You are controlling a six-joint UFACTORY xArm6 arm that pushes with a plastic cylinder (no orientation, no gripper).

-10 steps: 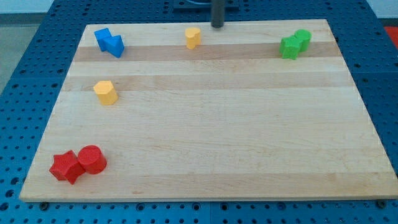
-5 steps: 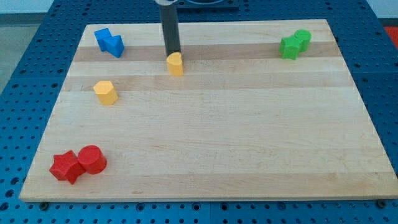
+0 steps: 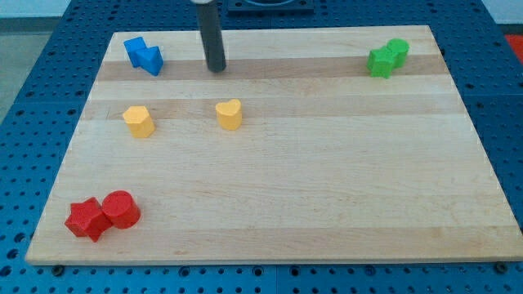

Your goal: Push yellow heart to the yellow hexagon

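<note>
single camera view, wooden tabletop (image 3: 327,188) resting on a blue perforated base (image 3: 33,98).

my tip (image 3: 216,69) is down near the view's top, left of centre. the rod rises from it out of the top edge. no pincer is fitted to this arm, so there is no opening to record and nothing is held; the rod simply ends in the tip.

yellow heart (image 3: 230,114) lies below the tip and slightly to the view's right. tip and heart are apart, with bare wood showing between them. no contact.

yellow hexagon (image 3: 139,121) sits to the view's left of the heart, at nearly the same height in the view. the two yellow blocks are well apart, nothing lying between them. the tip is above and to the right of the hexagon, not touching.

other blocks:
- two blue blocks (image 3: 144,55) at the top left, touching each other; exact shapes cannot be made out. they are left of the tip, at about the same height.
- two green blocks (image 3: 386,58) at the top right, touching each other; shapes unclear.
- red star-like block (image 3: 86,219) at the bottom left, touching a red cylinder (image 3: 121,209) on its right.

the red pair and the green pair are both well away from the tip and from the two yellow blocks.
</note>
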